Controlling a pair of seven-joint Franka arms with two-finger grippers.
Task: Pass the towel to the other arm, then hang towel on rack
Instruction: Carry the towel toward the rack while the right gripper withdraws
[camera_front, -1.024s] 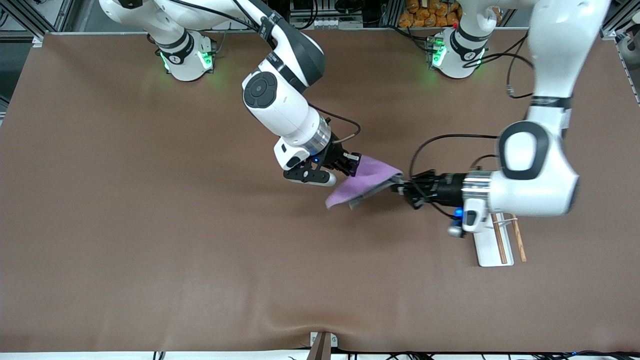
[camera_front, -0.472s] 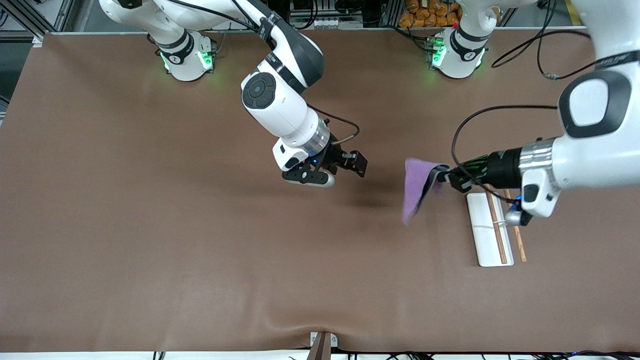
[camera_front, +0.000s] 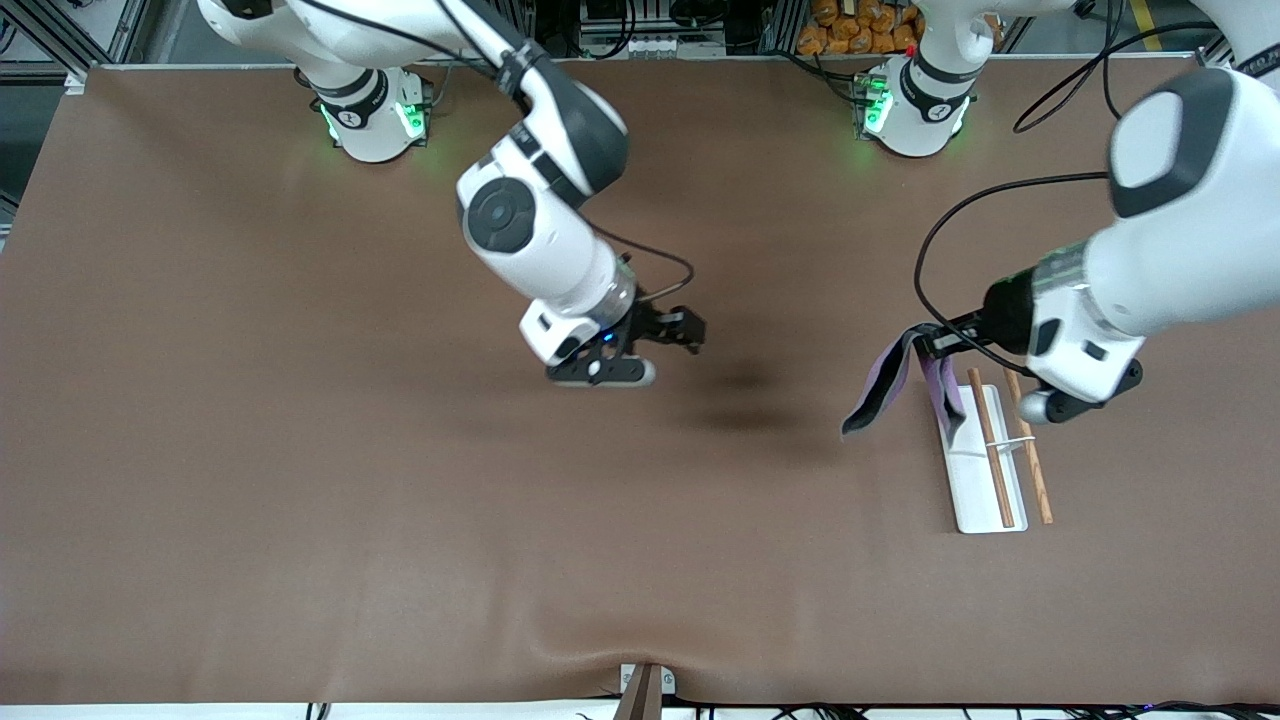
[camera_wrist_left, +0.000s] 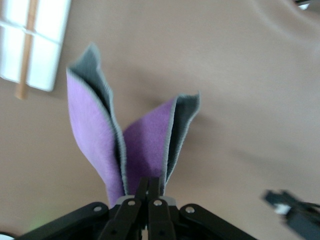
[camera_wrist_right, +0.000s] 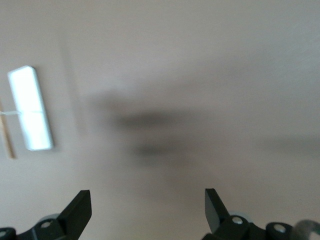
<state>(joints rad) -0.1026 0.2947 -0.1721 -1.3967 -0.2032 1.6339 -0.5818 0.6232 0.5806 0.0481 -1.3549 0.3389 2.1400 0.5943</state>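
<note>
Left gripper (camera_wrist_left: 149, 192): black fingers pinched tight on a bunched corner of the soft lilac-purple towel with dark grey reverse (camera_wrist_left: 97, 135). The cloth hangs from that pinch in two limp folds, lilac faces and grey backing both showing. It is airborne over the end of the rack farther from the front camera, one fold trailing toward the right arm's end of the table.

Rack (camera_front: 975, 480): flat white rectangular base plate, carrying two thin parallel light-brown wooden rods (camera_front: 992, 447) tied by a thin white crossbar. It lies on the brown mat (camera_front: 300, 450) toward the left arm's end. The towel is not yet draped over it. Judged purpose of the corner grip: the cloth falls free, so it can be laid across the rods.

Right gripper (camera_wrist_right: 148, 207): black fingers spread wide, holding nothing. It moves over bare mat well apart from the rack, toward the right arm's end. Judged: the hand-over is done and this arm is moving away.
</note>
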